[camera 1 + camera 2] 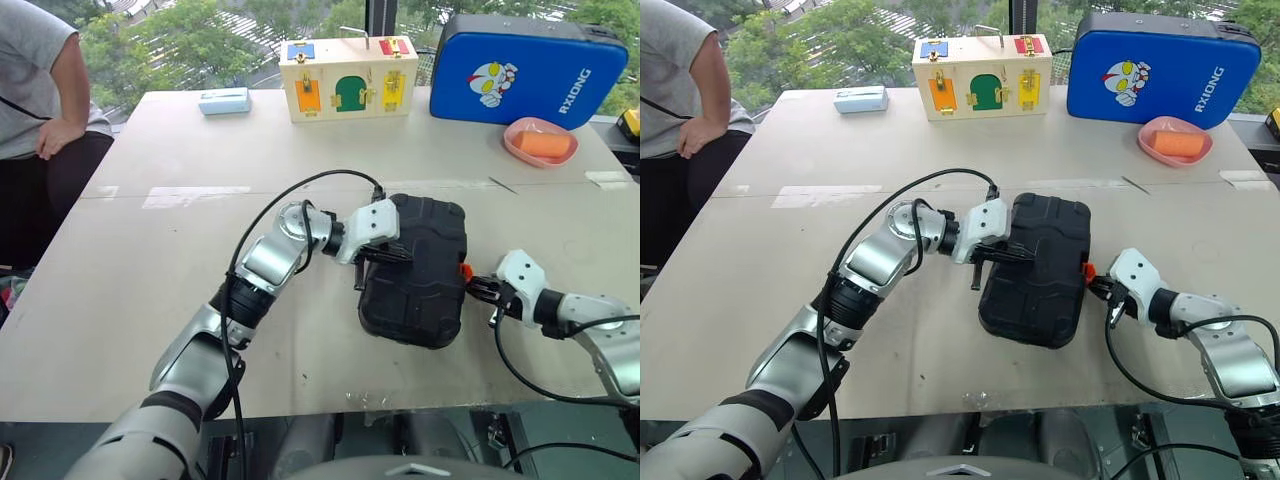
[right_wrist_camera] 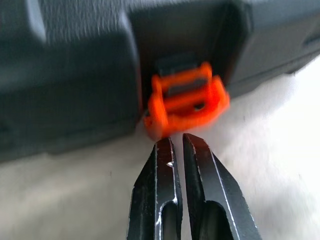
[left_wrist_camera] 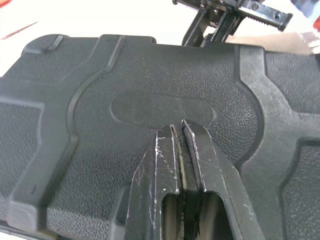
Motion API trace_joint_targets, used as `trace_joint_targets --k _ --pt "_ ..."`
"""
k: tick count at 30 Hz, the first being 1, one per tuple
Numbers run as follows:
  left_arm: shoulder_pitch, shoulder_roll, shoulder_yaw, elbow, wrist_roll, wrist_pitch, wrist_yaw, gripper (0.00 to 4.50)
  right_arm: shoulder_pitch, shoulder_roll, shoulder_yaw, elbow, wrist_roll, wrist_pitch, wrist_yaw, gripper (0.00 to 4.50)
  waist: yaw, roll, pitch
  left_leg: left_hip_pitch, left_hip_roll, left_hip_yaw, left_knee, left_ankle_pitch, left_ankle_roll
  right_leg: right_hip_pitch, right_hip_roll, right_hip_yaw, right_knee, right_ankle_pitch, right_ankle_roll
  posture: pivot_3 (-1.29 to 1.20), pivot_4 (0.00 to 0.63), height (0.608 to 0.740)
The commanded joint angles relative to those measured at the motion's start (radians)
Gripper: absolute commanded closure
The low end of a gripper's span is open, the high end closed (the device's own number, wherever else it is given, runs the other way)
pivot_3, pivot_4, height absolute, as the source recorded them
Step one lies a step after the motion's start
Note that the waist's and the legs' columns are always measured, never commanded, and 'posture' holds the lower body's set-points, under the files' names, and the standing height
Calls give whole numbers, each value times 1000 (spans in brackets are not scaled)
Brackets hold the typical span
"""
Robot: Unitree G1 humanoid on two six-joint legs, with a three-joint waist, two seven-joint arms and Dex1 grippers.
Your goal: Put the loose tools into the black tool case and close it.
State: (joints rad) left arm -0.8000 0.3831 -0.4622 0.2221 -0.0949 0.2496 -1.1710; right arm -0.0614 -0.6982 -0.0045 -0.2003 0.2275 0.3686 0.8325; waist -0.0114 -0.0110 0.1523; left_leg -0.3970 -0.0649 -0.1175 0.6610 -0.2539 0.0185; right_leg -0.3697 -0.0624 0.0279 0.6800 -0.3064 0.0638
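Note:
The black tool case [image 1: 418, 275] lies with its lid facing up in the middle of the table. My left gripper [image 1: 385, 257] is shut, its tips resting on the textured lid [image 3: 165, 107] near the case's left side. My right gripper [image 1: 480, 290] is slightly open with nothing in it, its tips just short of the small orange latch [image 2: 186, 102] on the case's right edge, which hangs out from the case. The loose tools are out of view.
A blue padded case [image 1: 528, 70] stands at the back right with a pink dish [image 1: 540, 141] in front of it. A wooden latch box [image 1: 348, 78] and a small light-blue box [image 1: 224, 100] sit at the far edge. A person [image 1: 40, 90] stands at the left.

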Motion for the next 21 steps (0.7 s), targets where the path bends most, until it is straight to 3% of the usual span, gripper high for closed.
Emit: trace_joint_targets --k 1,5,10,16,21 --pt "15 17 -107 100 140 -79 -9 4466 -56 26 -40 -135 97 53 -5 4500 0 0 0 0 0 0 0 0 0 0 0 0 0 0 0 0 150 735" --pt "-9 33 -168 176 262 -239 -5 4466 -94 19 -107 -233 200 172 -6 4500 -4 0 -1 0 0 0 0 0 0 0 0 0 0 0 0 0 150 735" --pt "-22 8 -162 228 283 -280 -12 4466 -117 3 -133 -309 295 285 23 4500 -29 -1 -2 1 1 0 0 -2 4 0 0 2 1 0 0 0 150 735" --pt "-35 -23 -154 266 300 -289 -8 4466 -114 -8 -100 -286 260 276 5 4500 -4 -9 -15 7 -1 -7 -4 -3 5 7 2 -1 -4 0 1 0 150 735" --pt "-24 -8 -142 255 292 -282 -14 4466 -109 -79 -150 -237 240 241 34 4500 0 -9 -15 7 -2 -6 -4 -3 5 7 0 -1 -3 0 1 0 150 735"
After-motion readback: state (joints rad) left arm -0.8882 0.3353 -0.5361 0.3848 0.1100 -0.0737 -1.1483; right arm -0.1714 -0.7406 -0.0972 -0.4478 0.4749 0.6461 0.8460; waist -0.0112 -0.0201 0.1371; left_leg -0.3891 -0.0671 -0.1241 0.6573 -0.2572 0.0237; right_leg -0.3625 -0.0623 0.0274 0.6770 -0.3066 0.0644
